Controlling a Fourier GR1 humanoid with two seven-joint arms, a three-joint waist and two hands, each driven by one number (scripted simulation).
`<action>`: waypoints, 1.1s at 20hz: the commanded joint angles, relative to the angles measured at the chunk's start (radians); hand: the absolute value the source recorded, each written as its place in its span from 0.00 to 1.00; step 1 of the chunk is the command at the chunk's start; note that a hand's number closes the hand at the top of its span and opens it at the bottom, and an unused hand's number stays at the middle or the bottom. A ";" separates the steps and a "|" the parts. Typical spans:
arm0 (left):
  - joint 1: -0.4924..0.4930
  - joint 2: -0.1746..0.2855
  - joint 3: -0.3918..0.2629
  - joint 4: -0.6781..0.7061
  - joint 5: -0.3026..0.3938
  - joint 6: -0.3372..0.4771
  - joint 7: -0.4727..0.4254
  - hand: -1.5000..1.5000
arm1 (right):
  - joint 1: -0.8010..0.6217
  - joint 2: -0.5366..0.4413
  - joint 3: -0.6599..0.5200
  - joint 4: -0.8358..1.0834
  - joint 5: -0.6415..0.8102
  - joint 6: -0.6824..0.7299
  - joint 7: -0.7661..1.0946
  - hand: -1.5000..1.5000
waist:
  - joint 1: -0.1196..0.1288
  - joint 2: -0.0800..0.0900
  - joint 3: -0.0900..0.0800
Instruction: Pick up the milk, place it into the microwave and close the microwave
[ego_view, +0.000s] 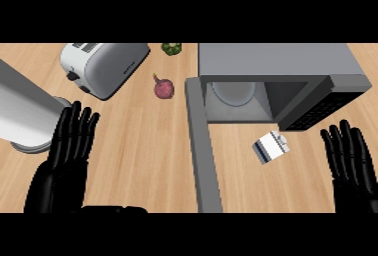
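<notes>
A small white and blue milk carton (270, 147) lies on the wooden counter just in front of the microwave (277, 62). The microwave's door (202, 150) stands swung open toward me, and a pale round plate (235, 93) shows inside its cavity. My right hand (350, 157) is at the lower right, fingers straight, a short way right of the carton and not touching it. At the lower left my left hand (65, 155) rests open with fingers pointing up, well left of the open door.
A silver toaster (103, 66) sits at the back left. A tall grey cylinder (23, 112) stands at the left edge beside my left hand. A purple onion-like vegetable (164, 88) and a green pepper (171, 48) lie between the toaster and the microwave.
</notes>
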 joint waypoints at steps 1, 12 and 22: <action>0.039 -0.010 -0.077 0.027 -0.029 0.048 -0.033 0.00 | 0.099 0.026 0.089 0.061 0.059 -0.027 -0.104 0.00 | 0.002 0.000 0.001; 0.139 -0.011 -0.419 0.010 -0.171 0.316 -0.085 0.00 | 0.154 0.013 -0.005 0.286 0.035 0.006 -0.357 0.00 | 0.005 0.000 0.001; 0.197 0.003 -0.440 0.080 -0.107 0.292 -0.215 0.00 | -0.049 0.003 -0.101 0.552 0.000 -0.047 -0.399 0.00 | 0.007 0.001 0.001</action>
